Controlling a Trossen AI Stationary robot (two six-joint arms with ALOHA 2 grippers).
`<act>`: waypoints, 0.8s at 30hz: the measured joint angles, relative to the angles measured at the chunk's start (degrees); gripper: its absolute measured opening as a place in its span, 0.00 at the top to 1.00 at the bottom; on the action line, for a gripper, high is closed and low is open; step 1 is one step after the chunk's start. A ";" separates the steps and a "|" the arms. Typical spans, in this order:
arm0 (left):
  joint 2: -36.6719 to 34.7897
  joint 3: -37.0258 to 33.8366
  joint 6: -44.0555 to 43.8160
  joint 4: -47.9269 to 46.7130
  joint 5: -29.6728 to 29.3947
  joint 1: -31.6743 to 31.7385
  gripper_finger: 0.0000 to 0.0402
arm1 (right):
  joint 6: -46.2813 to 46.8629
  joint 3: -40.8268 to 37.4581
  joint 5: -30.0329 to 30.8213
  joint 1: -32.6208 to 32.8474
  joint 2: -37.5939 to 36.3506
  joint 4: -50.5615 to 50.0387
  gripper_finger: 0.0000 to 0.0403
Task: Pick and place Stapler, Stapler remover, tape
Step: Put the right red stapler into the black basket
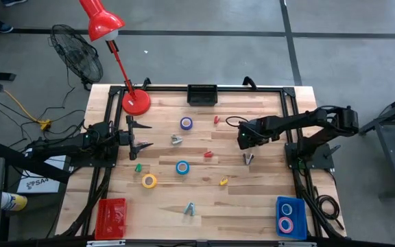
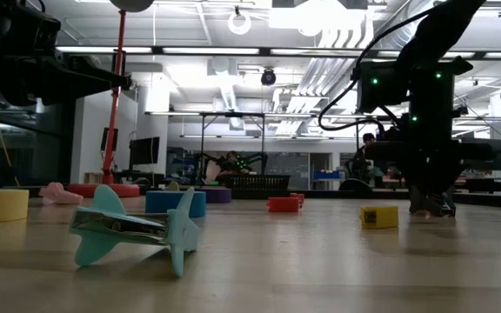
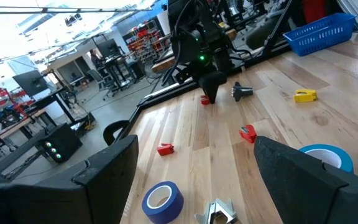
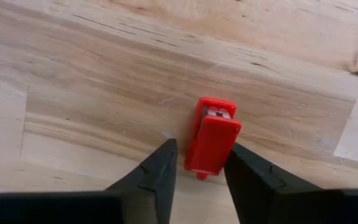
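Fingers of the right gripper (image 4: 199, 163) narrowly flank a red stapler (image 4: 212, 142), contact unclear.

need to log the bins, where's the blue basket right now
In the high view the blue basket sits at the table's near right corner, on the right arm's side. It holds a blue tape roll and a pink tape roll.

The wooden worktop (image 1: 252, 199) is carrying a red lamp base (image 1: 136, 102), blue tape rolls (image 1: 182, 167), a yellow roll (image 1: 149, 181), a red basket (image 1: 111, 217), a blue basket (image 1: 291, 218) and small staplers (image 1: 223, 182).
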 joint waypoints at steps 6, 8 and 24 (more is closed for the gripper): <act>0.00 0.00 -0.01 -0.01 0.00 0.01 0.21 | -1.44 -0.02 -0.28 -0.02 0.02 0.00 0.82; 0.00 0.00 -0.02 0.00 0.00 0.02 0.21 | -1.56 -0.02 -0.33 -0.02 0.02 0.00 0.85; 0.00 0.00 -0.02 -0.02 0.00 0.02 0.21 | -24.65 8.62 -5.43 -2.66 0.31 2.90 0.86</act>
